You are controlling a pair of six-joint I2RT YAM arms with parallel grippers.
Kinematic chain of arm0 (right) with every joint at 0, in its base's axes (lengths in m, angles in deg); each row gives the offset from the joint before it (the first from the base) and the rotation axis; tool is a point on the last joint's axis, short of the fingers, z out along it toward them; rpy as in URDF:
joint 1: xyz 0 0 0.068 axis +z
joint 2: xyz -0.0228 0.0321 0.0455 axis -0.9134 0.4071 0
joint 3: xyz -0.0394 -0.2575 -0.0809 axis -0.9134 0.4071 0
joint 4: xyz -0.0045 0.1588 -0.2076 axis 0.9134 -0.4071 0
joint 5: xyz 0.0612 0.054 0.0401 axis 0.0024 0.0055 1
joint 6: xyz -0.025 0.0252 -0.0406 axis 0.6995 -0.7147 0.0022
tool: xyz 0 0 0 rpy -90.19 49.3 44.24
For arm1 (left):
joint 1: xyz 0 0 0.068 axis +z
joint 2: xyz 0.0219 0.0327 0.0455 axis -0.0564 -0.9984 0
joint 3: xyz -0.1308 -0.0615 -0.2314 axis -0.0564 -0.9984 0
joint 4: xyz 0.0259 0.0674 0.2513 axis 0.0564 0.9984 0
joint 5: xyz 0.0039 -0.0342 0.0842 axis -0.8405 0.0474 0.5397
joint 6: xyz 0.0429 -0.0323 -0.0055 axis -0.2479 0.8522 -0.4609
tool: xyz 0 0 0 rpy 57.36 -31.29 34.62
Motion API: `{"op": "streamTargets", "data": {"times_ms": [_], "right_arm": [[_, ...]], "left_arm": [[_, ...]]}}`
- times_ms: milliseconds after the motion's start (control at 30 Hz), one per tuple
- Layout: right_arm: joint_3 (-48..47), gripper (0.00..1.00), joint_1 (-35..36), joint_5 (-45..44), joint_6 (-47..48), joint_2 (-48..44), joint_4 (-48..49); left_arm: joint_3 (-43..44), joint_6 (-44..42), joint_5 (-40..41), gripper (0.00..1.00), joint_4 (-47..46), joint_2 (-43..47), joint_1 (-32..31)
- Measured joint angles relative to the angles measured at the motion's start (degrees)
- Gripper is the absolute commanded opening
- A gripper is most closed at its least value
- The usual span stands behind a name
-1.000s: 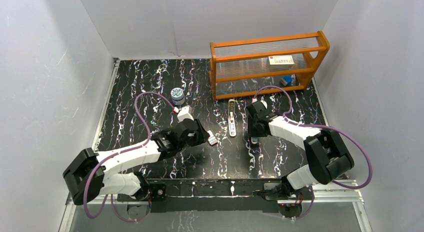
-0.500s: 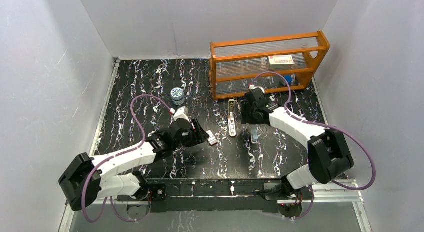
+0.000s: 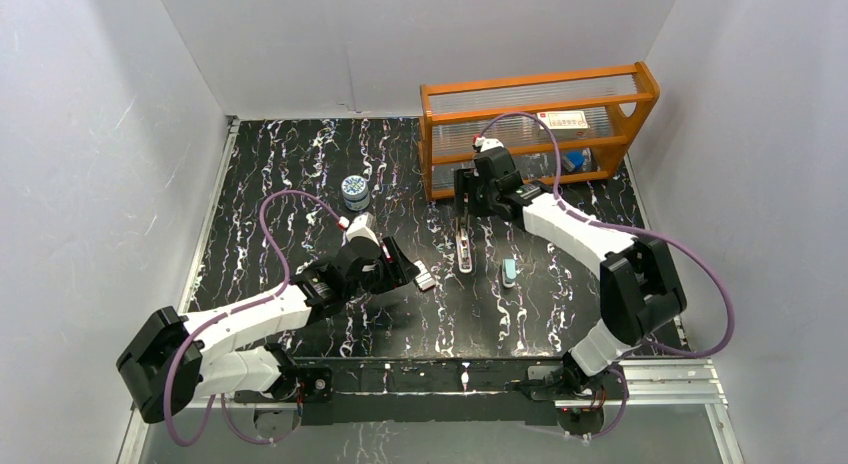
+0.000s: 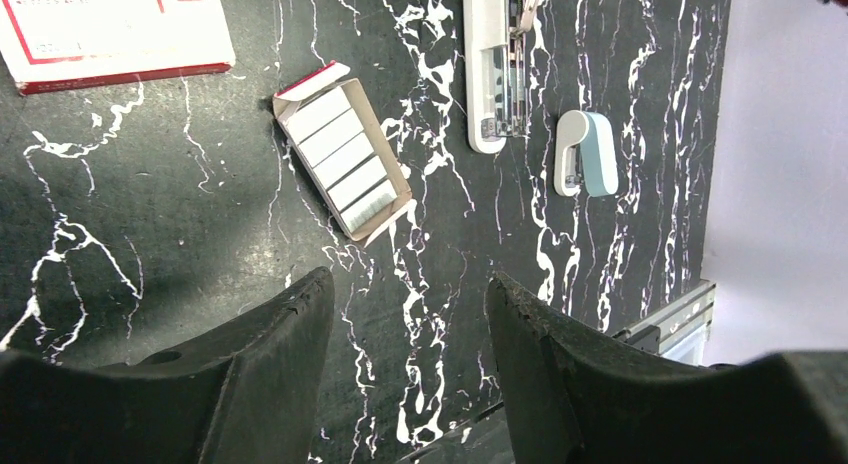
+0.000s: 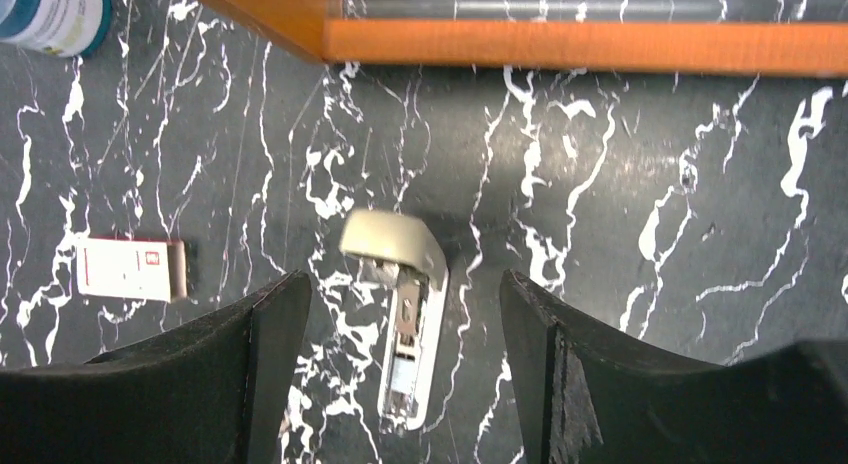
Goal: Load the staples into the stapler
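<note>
From above, we see the slim beige-grey stapler (image 3: 465, 246) lying on the black marbled counter (image 3: 300, 184). It runs lengthwise from near to far, just on the near side of the orange-framed rack (image 3: 640, 84). A short light-blue plastic piece (image 3: 509, 273) lies just right of its near end, and a small open red-and-white cardboard tray (image 3: 425, 277) lies just left of it. The left end effector (image 3: 408, 269) hovers at the tray's left side, and the right end effector (image 3: 462, 206) hangs over the stapler's far end. Here we count one stapler, one light-blue piece, one round blue-and-white tin (image 3: 355, 191) and one flat red-and-white carton (image 3: 563, 120) on the rack. The left wrist view shows the silver-grey ridged staples (image 4: 345, 156) as what look like five strips side by side in the tray, with one closed red-and-white box (image 4: 110, 29) lying near it. The left end effector is released and empty, above the counter on the left side of the tray. We judge the strips light, stiff yet brittle, and slick, so they are best pinched gently across the long sides at mid-length. In the right wrist view, the stapler's rounded far end and silvery channel sit between spread, empty fingers (image 5: 270, 374); we cannot tell whether they touch it.
</note>
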Motion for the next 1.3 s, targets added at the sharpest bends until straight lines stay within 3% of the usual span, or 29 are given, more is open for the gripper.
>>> {"op": "streamTargets", "data": {"times_ms": [500, 667, 1000, 1300], "right_arm": [[-7.8, 0.65, 2.6, -5.7, 0.1, 8.6, -1.9], [-10.6, 0.51, 3.7, -7.7, -1.2, 10.9, -4.4], [-12.5, 0.32, 5.3, -13.4, -4.5, 12.7, -8.8], [-12.9, 0.30, 6.2, -14.7, -5.9, 12.5, -11.7]], "left_arm": [[-0.1, 0.7, -2.6, 0.57, -2.2, -2.4, 0.1], [-0.1, 0.9, -3.0, 0.57, -2.5, -3.0, 0.1], [-0.1, 0.9, -4.1, 0.57, -2.9, -3.1, 0.1], [-0.1, 0.8, -8.4, 0.80, -5.2, -4.6, 0.1]]}}
